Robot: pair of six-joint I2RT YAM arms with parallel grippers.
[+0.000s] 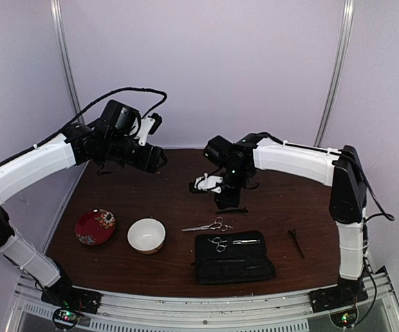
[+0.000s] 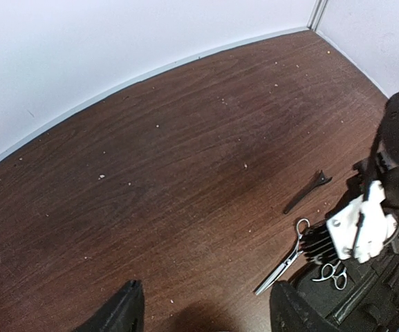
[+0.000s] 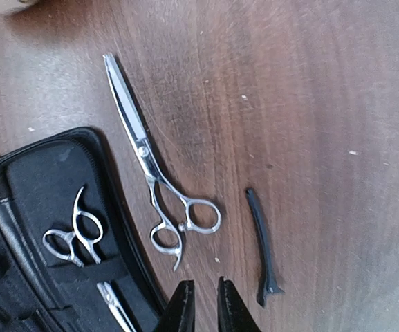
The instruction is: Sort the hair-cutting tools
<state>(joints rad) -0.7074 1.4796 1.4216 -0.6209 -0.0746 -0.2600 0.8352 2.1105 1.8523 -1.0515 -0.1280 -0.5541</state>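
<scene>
One pair of silver scissors (image 3: pixel 159 183) lies flat on the desk (image 2: pixel 151 159), just beyond the far edge of the black pouch (image 3: pixel 40 180). Its blades are closed and point off toward the pouch's left end. It looks not yet sorted, since it sits outside the case. A second pair of scissors (image 3: pixel 75 238) is already in the open pouch, tucked under a strap, which is probably where the loose pair belongs.

A short black clip (image 3: pixel 261 245) rests on the desk farther from the pouch than the loose scissors. Another black stick (image 1: pixel 296 242) lies off the pouch's right side, well apart from it.

The right gripper (image 3: pixel 206 308) hangs above the pouch's far edge, between the loose scissors' ring handles and the clip. Its fingers (image 3: pixel 184 308) are drawn almost together with a thin slit between them and nothing in it. Judging by that position, it is lining up on one of those two pieces, but which one cannot be told.

The left gripper (image 2: pixel 206 315) is held high, well to the left of the pouch. Its fingers (image 2: pixel 119 315) are spread wide and empty, likely kept clear of the right arm. A white bowl (image 1: pixel 146 235) and a red dish (image 1: pixel 95 226) sit to the pouch's left.
</scene>
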